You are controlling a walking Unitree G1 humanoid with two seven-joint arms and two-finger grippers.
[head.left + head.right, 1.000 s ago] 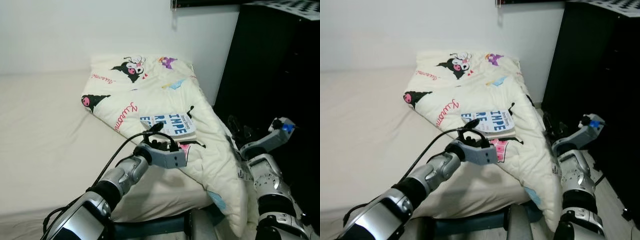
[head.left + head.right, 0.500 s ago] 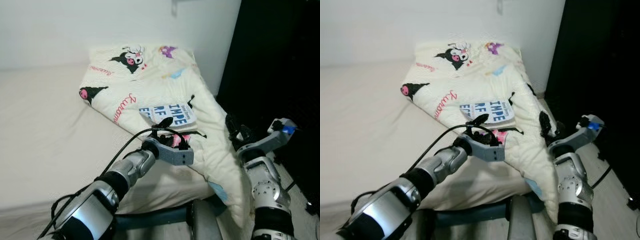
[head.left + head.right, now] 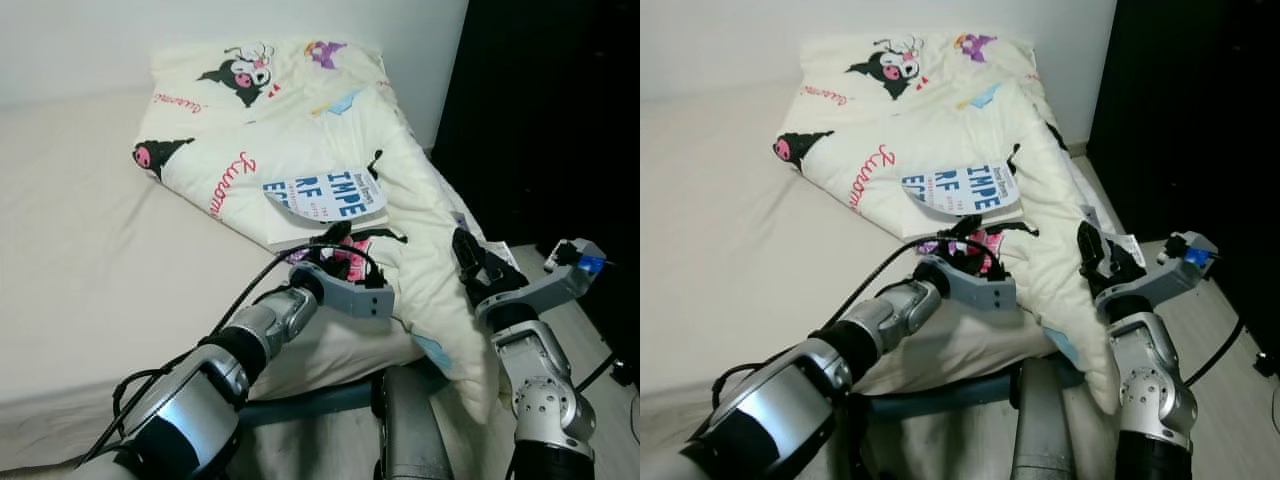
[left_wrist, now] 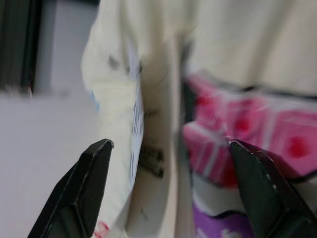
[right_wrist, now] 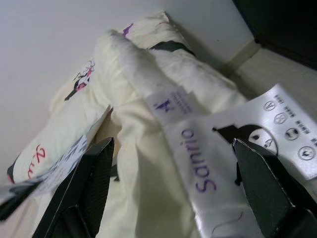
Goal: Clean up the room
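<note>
1. As the robot leans in closer than a moment ago, the left pincer (image 3: 338,236) has moved forward, and its tips now sit right at the near edge of the book (image 3: 325,200).
2. The left pincer's two black fingers (image 4: 86,191) are spread wide with nothing between them, so it is released.
3. The book lies on the folded blanket (image 3: 290,140) on the bed (image 3: 70,260), just ahead of the left pincer.
4. The right pincer (image 3: 468,255) has also come nearer, and it now hangs just beside the blanket's drooping edge, off to the right of the book.
5. Its fingers (image 5: 86,186) are spread apart too, and they hold nothing.
6. I think this means the robot is about to pick up the book, but the grab is not done yet.
7. The book cover shows big blue letters, "IMPE" over "RF", and the smaller words are too small to read.
8. A white tag (image 5: 198,148) on the blanket, right in front of the right pincer, says "Sanrio" in purple.
9. Red curly writing on the blanket says "Kuromi".
</note>
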